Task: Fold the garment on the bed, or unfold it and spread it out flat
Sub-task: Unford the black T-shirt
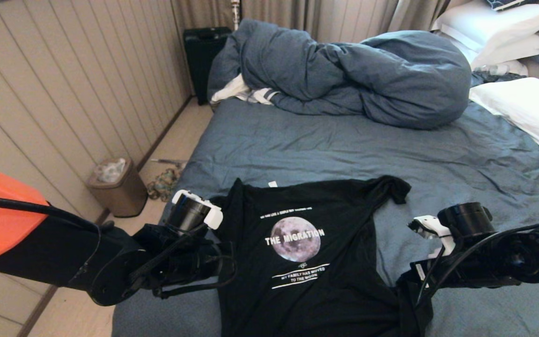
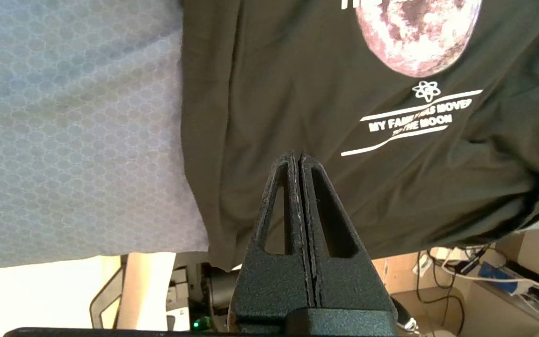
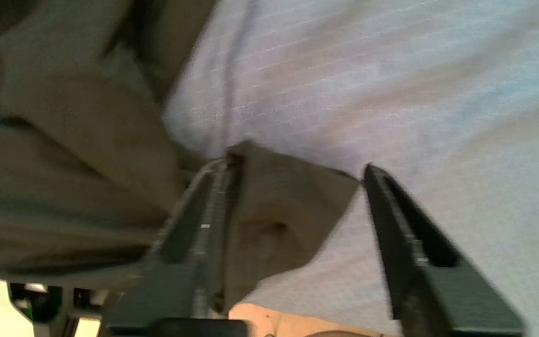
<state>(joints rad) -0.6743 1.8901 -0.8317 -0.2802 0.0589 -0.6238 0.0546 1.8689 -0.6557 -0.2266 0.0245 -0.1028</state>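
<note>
The garment (image 1: 307, 262), a black T-shirt with a moon print and "THE MIGRATION" text, lies print-up near the front edge of the bed (image 1: 325, 145). One sleeve is bunched at its far right corner. In the left wrist view the garment's (image 2: 297, 93) hem hangs over the bed's edge. My left gripper (image 2: 297, 157) is shut and empty, hovering over the shirt's lower left part. My right gripper (image 3: 302, 164) is open at the shirt's lower right. A corner of the garment (image 3: 279, 210) lies loose between its fingers, against one of them.
A bunched blue-grey duvet (image 1: 353, 75) fills the far side of the bed, with white pillows (image 1: 522, 107) at the right. On the floor at the left stand a bin (image 1: 115, 187) and a black suitcase (image 1: 204, 56) by the panelled wall.
</note>
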